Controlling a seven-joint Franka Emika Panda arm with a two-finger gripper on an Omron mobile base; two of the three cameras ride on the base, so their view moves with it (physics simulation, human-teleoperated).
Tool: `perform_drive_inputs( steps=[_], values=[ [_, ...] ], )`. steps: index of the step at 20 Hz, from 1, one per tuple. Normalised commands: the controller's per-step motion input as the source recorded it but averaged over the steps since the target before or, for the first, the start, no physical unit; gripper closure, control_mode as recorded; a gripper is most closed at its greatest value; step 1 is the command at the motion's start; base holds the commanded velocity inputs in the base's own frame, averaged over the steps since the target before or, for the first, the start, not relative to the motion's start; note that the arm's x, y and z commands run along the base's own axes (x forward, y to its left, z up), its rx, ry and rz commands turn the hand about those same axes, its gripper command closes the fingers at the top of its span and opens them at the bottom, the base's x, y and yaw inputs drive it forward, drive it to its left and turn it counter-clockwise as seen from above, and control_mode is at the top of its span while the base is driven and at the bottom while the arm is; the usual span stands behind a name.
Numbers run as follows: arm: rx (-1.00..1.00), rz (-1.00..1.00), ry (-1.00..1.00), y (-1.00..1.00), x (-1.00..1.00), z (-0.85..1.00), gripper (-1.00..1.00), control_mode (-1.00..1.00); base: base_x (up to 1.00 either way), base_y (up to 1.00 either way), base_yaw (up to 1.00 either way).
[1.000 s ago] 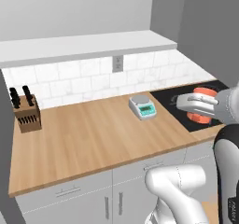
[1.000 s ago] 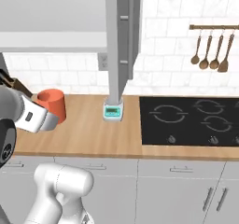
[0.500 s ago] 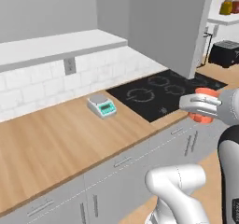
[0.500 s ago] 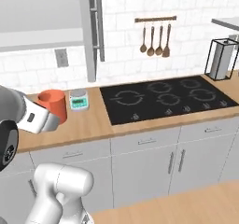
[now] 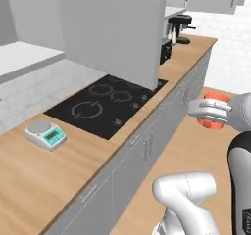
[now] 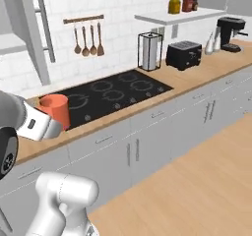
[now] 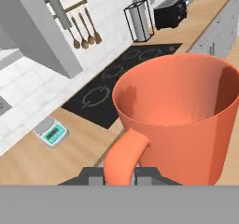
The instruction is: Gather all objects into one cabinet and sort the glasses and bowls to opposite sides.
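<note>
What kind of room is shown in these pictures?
A rendered home kitchen, most likely. A black cooktop is set into a long wooden counter, cooking utensils hang on the tiled wall, and a toaster and coffee machine stand further along.

My left base cam: high, looking along the bench point(image 5: 63, 180) toward its far end | right base cam: facing the wall across the hob point(image 6: 110, 95) | hand cam: close, down-bench | all share hob and bench.
</note>
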Motion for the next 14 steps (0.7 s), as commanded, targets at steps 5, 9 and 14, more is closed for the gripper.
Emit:
perform_drive_inputs(
  steps=[5, 9, 14],
  values=[
    [0.00, 0.00, 0.00, 0.00, 0.00, 0.00, 1.00, 1.00, 0.42, -0.80, -0.55],
    [0.00, 0.00, 0.00, 0.00, 0.00, 0.00, 1.00, 1.00, 0.60, -0.68, -0.53],
    [0.00, 0.00, 0.00, 0.00, 0.00, 0.00, 1.00, 1.00, 0.88, -0.50, -0.45]
  ],
)
